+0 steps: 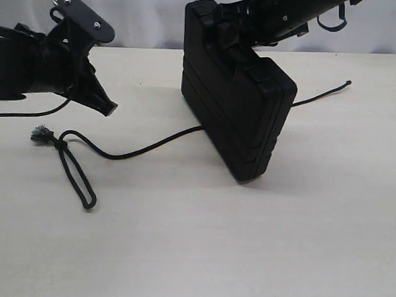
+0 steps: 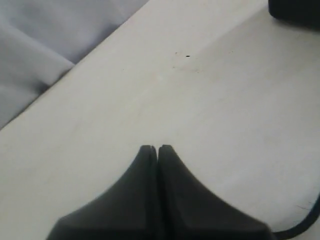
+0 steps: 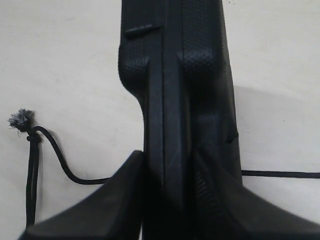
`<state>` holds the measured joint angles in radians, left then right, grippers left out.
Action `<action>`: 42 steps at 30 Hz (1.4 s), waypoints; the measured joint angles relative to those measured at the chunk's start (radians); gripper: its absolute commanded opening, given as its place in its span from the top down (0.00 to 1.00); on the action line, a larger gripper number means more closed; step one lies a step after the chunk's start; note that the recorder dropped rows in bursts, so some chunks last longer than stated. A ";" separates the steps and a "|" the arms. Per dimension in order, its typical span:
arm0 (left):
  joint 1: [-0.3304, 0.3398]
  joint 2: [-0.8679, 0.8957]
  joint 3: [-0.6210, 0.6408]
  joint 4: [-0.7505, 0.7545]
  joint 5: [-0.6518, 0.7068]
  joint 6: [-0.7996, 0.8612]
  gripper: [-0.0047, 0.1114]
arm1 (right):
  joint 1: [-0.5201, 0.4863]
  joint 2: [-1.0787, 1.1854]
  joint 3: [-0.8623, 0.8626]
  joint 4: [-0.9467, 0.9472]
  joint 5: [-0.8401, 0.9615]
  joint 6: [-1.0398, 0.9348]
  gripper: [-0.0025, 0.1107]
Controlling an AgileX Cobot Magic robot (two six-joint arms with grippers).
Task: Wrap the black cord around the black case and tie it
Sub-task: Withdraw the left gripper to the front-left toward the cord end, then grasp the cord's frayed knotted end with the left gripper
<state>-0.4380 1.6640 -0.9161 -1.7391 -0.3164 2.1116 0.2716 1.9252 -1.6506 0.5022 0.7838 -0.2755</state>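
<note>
Wrap setup: right gripper (image 3: pixel 167 159) jaws hold black case (image 1: pixel 236 111) tilted on edge, black cord (image 1: pixel 139 151) passing its base mid-frame. Left gripper (image 1: pixel 105 106) jaws closed, empty, upper left. Next probably: grab the looped end.

There is one black case (image 1: pixel 236 104) and one black cord (image 1: pixel 139 149) on one bench (image 1: pixel 246 256). Two robot arms show: one left arm (image 1: pixel 30 69), one right arm (image 1: pixel 289 17).

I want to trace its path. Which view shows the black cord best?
Exterior view: the black cord shows both ends and its loop. Right wrist shows only the frayed end, part of the loop and stretches either side of the black case; left wrist, none surely.
</note>
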 measured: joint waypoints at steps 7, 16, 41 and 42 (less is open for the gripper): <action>0.234 0.005 0.004 -0.009 0.711 -0.039 0.96 | 0.000 0.000 0.000 0.000 0.000 0.000 0.74; 0.476 0.017 -0.089 0.184 1.103 -0.045 0.96 | 0.000 0.000 0.000 0.000 0.000 0.000 0.74; 0.317 0.017 0.043 1.535 0.831 -0.144 0.46 | 0.000 0.000 0.000 0.000 0.000 0.000 0.74; 0.304 0.017 0.051 1.533 0.817 -0.144 0.43 | 0.000 0.000 0.000 0.000 0.000 0.000 0.74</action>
<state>-0.1345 1.6810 -0.8650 -0.2064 0.5007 1.9678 0.2716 1.9252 -1.6506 0.5022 0.7838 -0.2755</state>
